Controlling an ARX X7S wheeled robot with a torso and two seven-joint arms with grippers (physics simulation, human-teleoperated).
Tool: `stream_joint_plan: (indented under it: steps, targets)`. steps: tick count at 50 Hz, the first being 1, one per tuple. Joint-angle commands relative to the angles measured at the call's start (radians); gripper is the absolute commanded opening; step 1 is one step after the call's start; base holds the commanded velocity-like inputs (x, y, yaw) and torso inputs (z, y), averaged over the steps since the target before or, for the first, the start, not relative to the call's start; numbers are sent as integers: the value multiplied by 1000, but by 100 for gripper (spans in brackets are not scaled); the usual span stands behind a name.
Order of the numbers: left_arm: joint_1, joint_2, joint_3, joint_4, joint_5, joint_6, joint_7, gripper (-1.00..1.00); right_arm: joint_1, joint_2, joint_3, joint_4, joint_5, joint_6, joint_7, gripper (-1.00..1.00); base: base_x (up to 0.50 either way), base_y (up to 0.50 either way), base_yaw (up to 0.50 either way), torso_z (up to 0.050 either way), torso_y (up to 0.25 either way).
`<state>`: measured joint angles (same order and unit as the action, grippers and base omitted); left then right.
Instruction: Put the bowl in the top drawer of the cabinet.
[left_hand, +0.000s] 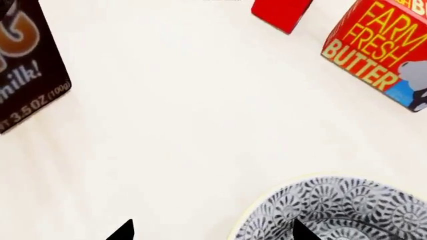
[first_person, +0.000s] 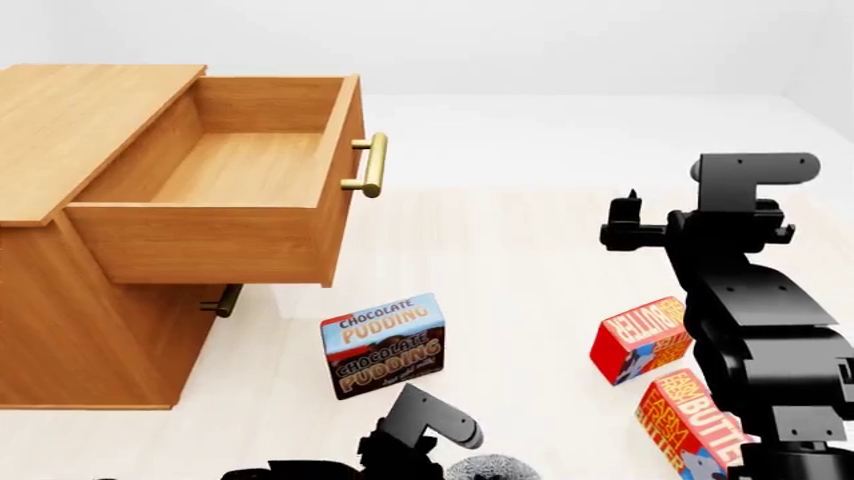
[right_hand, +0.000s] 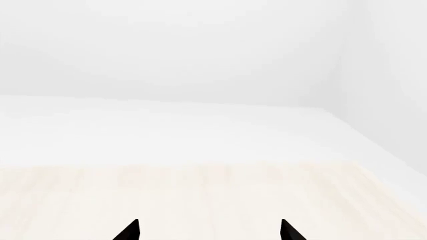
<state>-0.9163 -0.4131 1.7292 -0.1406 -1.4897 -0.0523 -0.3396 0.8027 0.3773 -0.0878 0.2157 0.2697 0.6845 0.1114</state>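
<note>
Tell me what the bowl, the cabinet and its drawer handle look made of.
Bowl: likely glazed ceramic, white with fine blue-grey printed pattern.
Cabinet: light brown wood, visible grain, matte.
Top drawer handle: brass-like metal, glossy golden bar.

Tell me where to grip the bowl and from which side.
Grip the bowl by its rim, coming down from above. It sits upright and open on the floor, so the thin rim fits between the jaws. The left gripper is open, with one fingertip already over the bowl's inside, the other outside.
</note>
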Motion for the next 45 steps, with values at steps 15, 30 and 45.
stream_joint_plan:
  steps: [15,30,45]
  targets:
    - [92,10,78,98,21,21,-13,-100,-10,0,5,-3,9,-3,2,100,0,0,0,0,0]
    - [-2,-187,-40,405,26,123,-154,-100,-15,5,8,-17,16,3,4,100,0,0,0,0,0]
    - [-107,-370,-153,615,-9,184,-185,-100,-19,10,10,-31,23,10,6,100,0,0,0,0,0]
